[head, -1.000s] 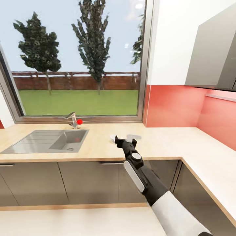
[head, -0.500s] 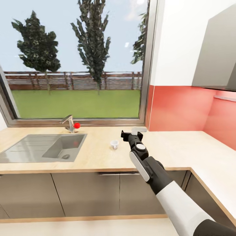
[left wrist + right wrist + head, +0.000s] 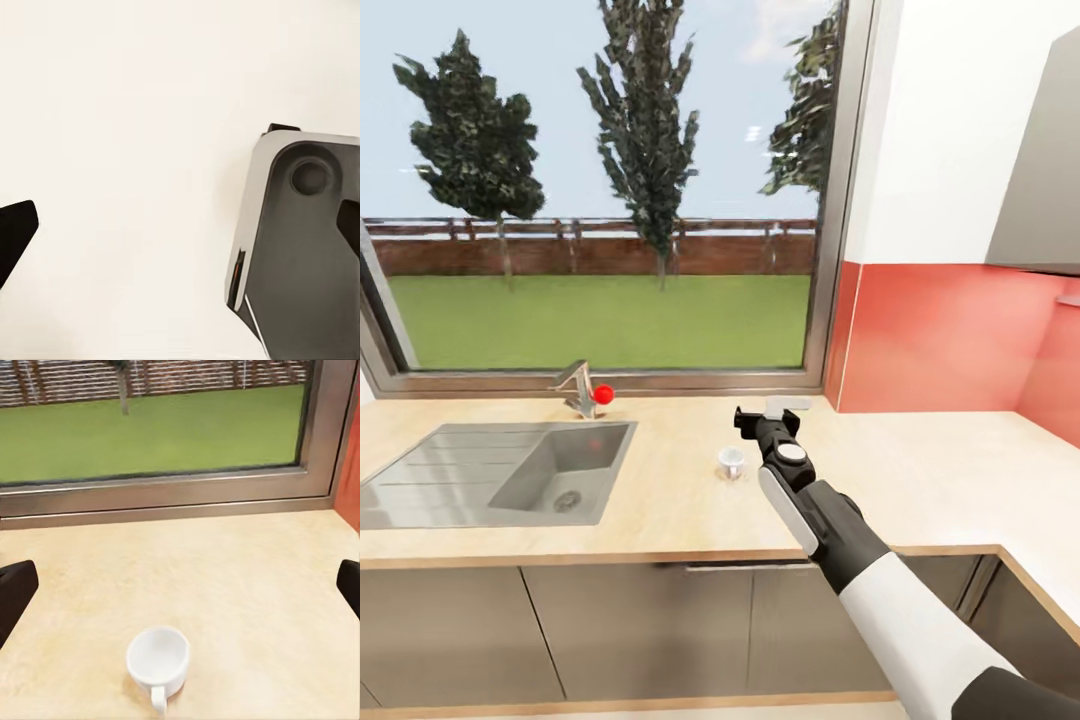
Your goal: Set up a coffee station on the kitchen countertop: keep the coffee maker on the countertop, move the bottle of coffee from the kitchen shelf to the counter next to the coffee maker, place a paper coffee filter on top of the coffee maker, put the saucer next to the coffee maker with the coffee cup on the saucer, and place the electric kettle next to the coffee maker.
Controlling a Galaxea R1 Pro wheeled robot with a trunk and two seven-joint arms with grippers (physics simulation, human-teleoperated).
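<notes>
On the long light wood-look kitchen countertop (image 3: 660, 500), seen from the head, the tiny white coffee cup (image 3: 731, 461) stood upright, between the grey metal sink (image 3: 500, 470) and the black right gripper (image 3: 767, 412); the gripper hung just beside the cup and behind it, nearer the window, not touching; something flat and white (image 3: 788, 404), maybe the saucer, showed past the fingers, but I could not tell.

In the left wrist view the left gripper's (image 3: 180, 225) dark fingertips (image 3: 13, 232) sat far apart, holding nothing, over a pale floor.

In the right wrist view the cup (image 3: 157, 660) sat in front of the wide-spread fingertips (image 3: 15, 592), handle pointing toward the camera; it looked small, light, hard, smooth and easy to break or tip; I think pinching across the rim or round body, gently, would work best.
</notes>
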